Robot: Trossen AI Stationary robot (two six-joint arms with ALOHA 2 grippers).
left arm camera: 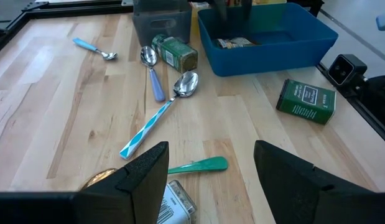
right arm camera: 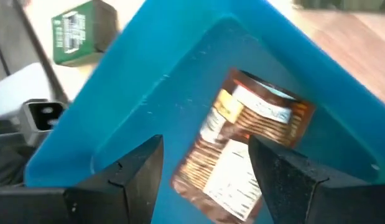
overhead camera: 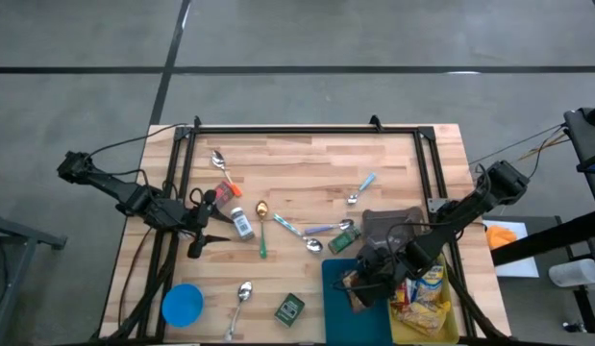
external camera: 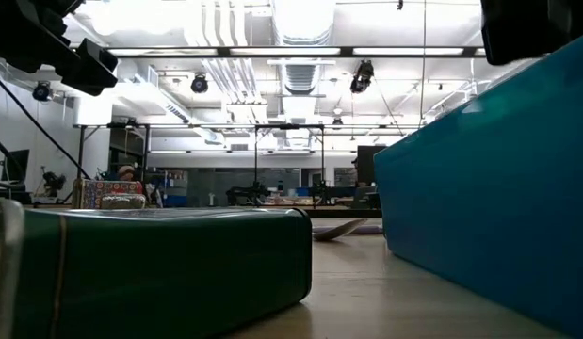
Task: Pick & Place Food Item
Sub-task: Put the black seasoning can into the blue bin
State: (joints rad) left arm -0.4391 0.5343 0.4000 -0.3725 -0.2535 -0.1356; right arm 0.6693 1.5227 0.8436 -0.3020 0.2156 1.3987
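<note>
**Desk:** What fills the wide shot?

**Photographer:** A wooden counter [overhead camera: 307, 173] seen from directly above, ringed by a black frame. A blue bin [overhead camera: 337, 303] sits at the near right corner, with yellow snack bags [overhead camera: 424, 300] lying in a yellow tray just right of it. A dark grey container [overhead camera: 388, 223] stands just behind the bin.

**Desk:** And the arms?

**Photographer:** The right hand [overhead camera: 362, 279] hangs over the blue bin, fingers parted, gripping nothing. The left hand [overhead camera: 203, 231] waits at the counter's left edge, fingers also apart and empty.

**Desk:** Where is the food item?

**Photographer:** A brown cracker packet [right arm camera: 245, 146] lies on the bin floor near the middle, seen between the right hand's spread fingers [right arm camera: 127, 177], free of them.

**Desk:** Smaller things?

**Photographer:** A blue round lid [overhead camera: 183, 304] near the front left corner. A green tin [overhead camera: 289, 308] just left of the bin. A green-labelled jar [left arm camera: 175, 53] lies on its side by the grey container. A white-labelled bottle [overhead camera: 241, 224] lies close to the left hand. Several spoons are scattered across the middle, among them a blue-and-white striped one [left arm camera: 160, 115] and a green-handled one [overhead camera: 262, 231].
</note>
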